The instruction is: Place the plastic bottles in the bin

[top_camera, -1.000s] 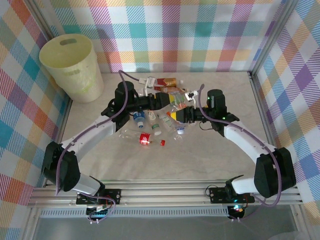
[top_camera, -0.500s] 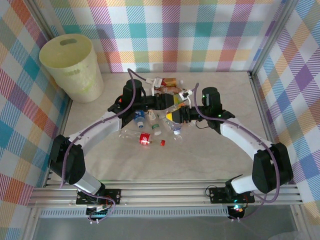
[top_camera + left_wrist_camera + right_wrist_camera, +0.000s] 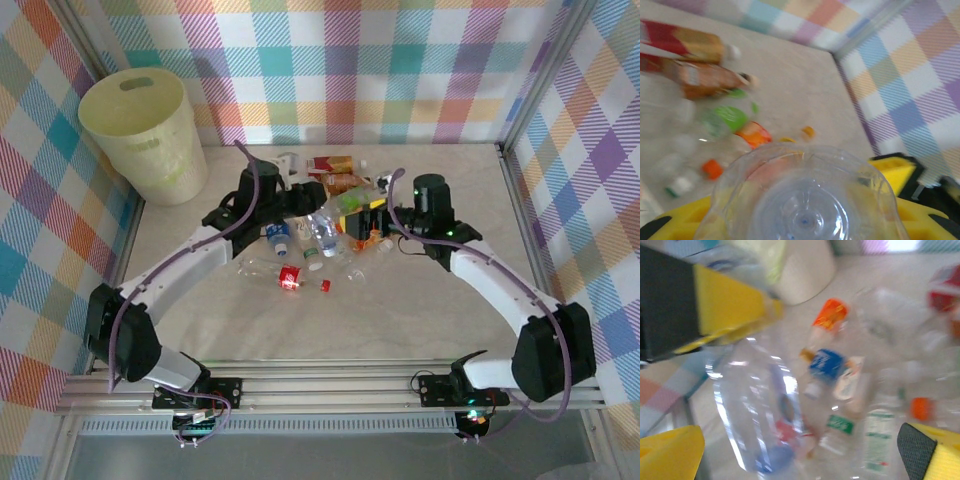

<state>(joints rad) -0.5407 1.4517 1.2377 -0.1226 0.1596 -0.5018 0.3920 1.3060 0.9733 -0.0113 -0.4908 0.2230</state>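
My left gripper (image 3: pixel 308 203) is shut on a clear plastic bottle (image 3: pixel 336 211) and holds it tilted above the pile. In the left wrist view the bottle's round base (image 3: pixel 805 202) sits between the yellow fingers (image 3: pixel 892 172) of that gripper (image 3: pixel 805 212). My right gripper (image 3: pixel 378 218) stands open just right of the bottle; in its own view the right gripper (image 3: pixel 800 454) has its tips far apart, with the held bottle (image 3: pixel 757 410) hanging ahead of them. More plastic bottles (image 3: pixel 300 245) lie scattered on the table. The pale-yellow bin (image 3: pixel 150 150) stands at the far left corner.
Red and orange labelled bottles (image 3: pixel 335 165) lie behind the grippers, and a blue-labelled one (image 3: pixel 826 363) and green-labelled ones (image 3: pixel 840 426) lie below them. A clear bottle with a red label and red cap (image 3: pixel 325 286) lies nearer. Checked walls (image 3: pixel 560 150) enclose the table.
My right gripper has opened and let go of the clear bottle, drawing back a little to the right. My left gripper has shut on that bottle and taken it over from the right one.
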